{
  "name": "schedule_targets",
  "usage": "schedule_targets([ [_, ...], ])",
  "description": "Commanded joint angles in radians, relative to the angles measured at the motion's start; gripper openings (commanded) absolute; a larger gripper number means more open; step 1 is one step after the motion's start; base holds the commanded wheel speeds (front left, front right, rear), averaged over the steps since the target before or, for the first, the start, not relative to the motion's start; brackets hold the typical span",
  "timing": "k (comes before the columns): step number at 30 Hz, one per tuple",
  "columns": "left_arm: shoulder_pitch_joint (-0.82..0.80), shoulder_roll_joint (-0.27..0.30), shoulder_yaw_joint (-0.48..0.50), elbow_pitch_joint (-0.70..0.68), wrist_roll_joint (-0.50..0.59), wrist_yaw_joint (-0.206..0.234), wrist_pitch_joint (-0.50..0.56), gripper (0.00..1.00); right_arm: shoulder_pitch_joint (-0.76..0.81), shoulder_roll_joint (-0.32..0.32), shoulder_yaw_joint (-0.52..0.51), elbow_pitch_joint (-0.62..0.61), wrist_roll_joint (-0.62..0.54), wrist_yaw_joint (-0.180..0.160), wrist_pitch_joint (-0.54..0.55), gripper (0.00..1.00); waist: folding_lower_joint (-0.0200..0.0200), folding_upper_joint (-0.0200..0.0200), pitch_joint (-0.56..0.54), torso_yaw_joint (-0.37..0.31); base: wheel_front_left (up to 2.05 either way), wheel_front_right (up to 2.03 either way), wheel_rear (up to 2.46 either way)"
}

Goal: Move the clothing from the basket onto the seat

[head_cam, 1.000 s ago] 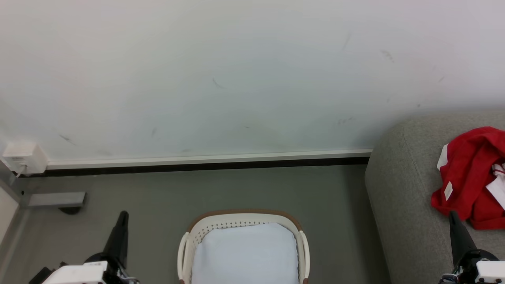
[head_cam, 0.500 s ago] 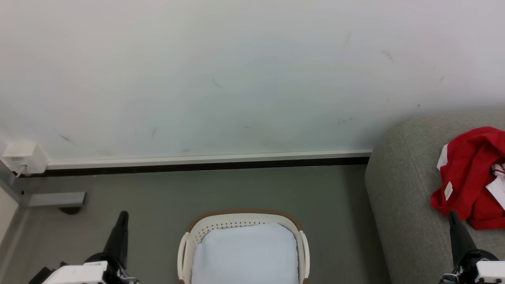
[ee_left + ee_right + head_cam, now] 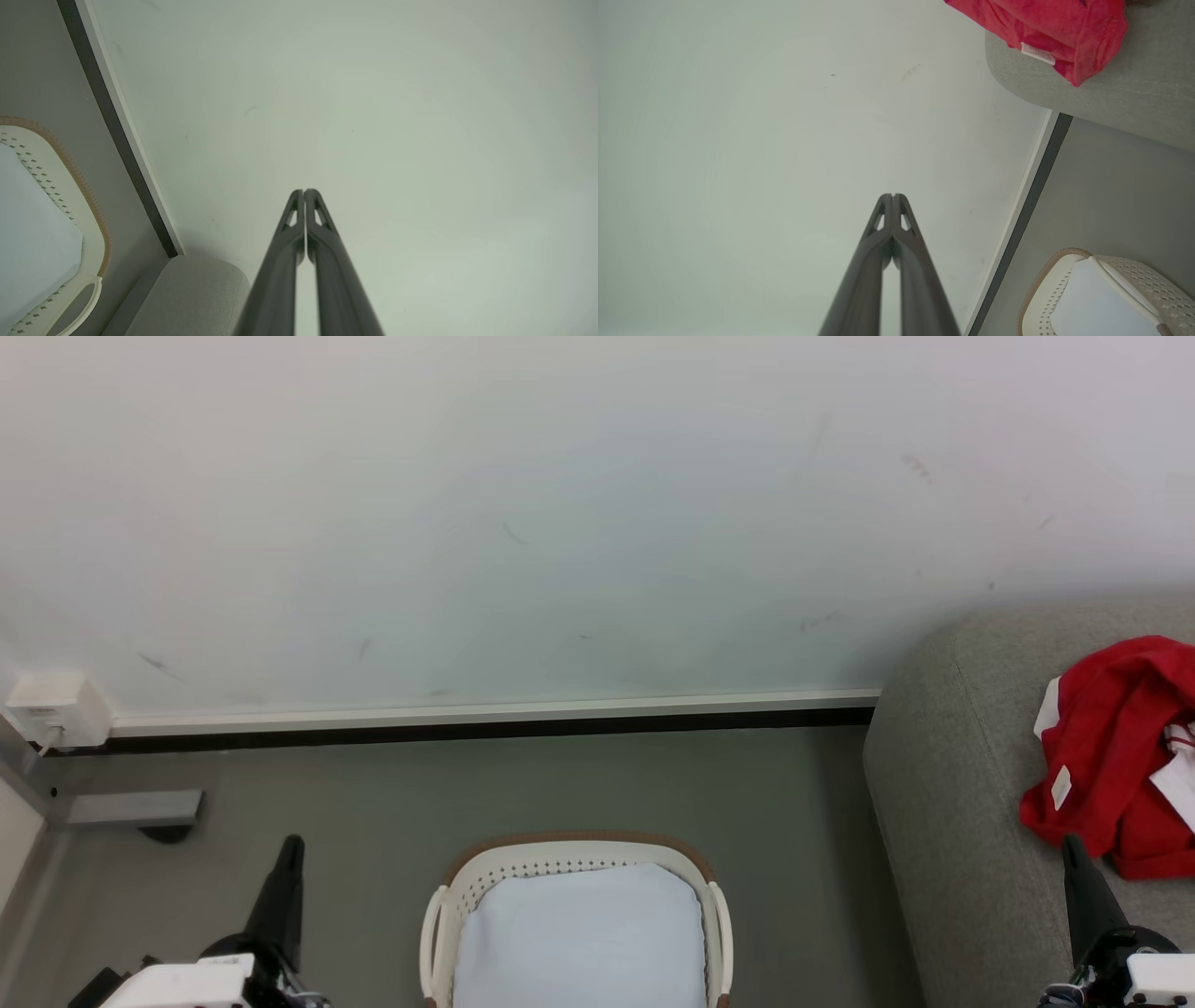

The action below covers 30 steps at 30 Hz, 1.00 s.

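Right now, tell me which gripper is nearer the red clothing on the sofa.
Right. The right gripper points up just below the clothing lying on the seat. The left gripper is far off, beyond the basket.

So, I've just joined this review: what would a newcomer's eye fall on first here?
The red clothing lies crumpled on the grey seat at the right. The white basket stands on the floor at bottom centre, a pale cloth inside. The left claw and right claw flank it, both shut, empty.
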Motion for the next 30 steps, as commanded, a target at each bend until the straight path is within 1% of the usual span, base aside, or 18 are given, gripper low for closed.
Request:
schedule_targets([
  [1, -0.007, 0.002, 0.000, -0.003, -0.015, -0.004, 0.003, 0.00, -0.011, 0.000, -0.003, -0.005, -0.001, -0.002, 0.002, 0.00, 0.0000, -0.0001, 0.000, 0.000, 0.00, 0.00, 0.00],
  [30, -0.007, 0.002, 0.000, -0.003, -0.015, -0.004, 0.003, 0.00, -0.011, 0.000, -0.003, -0.005, -0.001, -0.002, 0.002, 0.00, 0.0000, -0.0001, 0.000, 0.000, 0.00, 0.00, 0.00],
])
